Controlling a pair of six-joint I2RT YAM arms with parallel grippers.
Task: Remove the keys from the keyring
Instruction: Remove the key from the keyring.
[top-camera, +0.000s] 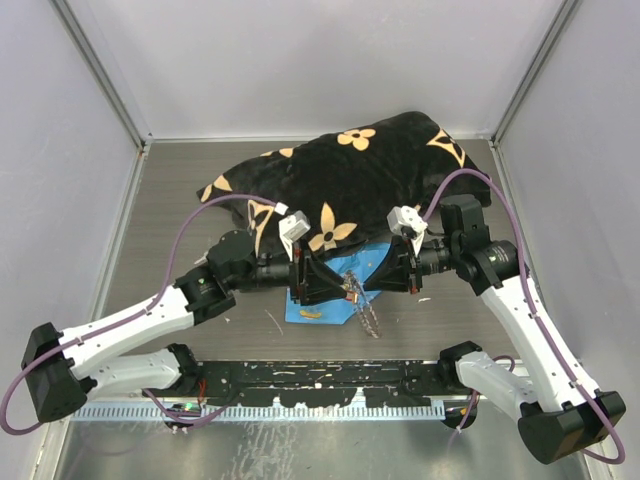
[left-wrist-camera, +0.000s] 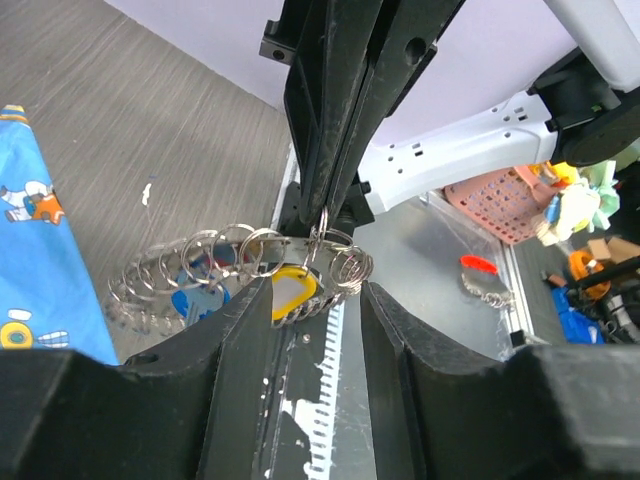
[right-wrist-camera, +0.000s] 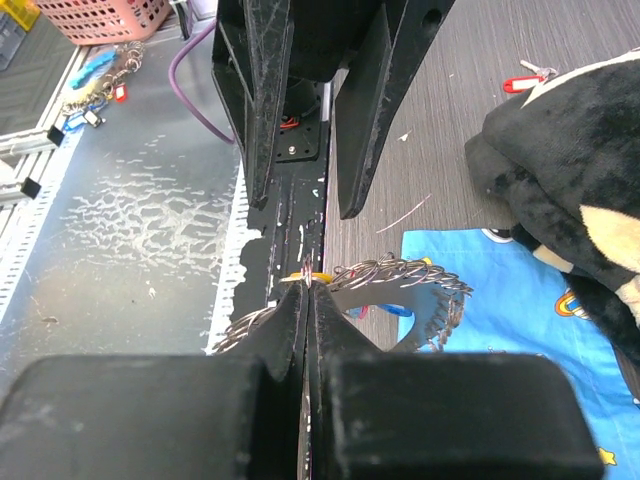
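The keyring is a loop of many small silver rings; it hangs between the two grippers over a blue cloth. My right gripper is shut on the ring's near end, and in the left wrist view the right gripper comes down from above. Opposite it, my left gripper stands open, and the ring's coil lies just past its fingertips. A yellow-headed key hangs by the left finger, and a blue-headed key hangs further along. In the top view the ring droops below both grippers.
A black plush cloth with tan flowers fills the back of the table. One red-headed key lies loose on the table beside the plush. A small orange shape is printed on the blue cloth. A black perforated rail runs along the near edge.
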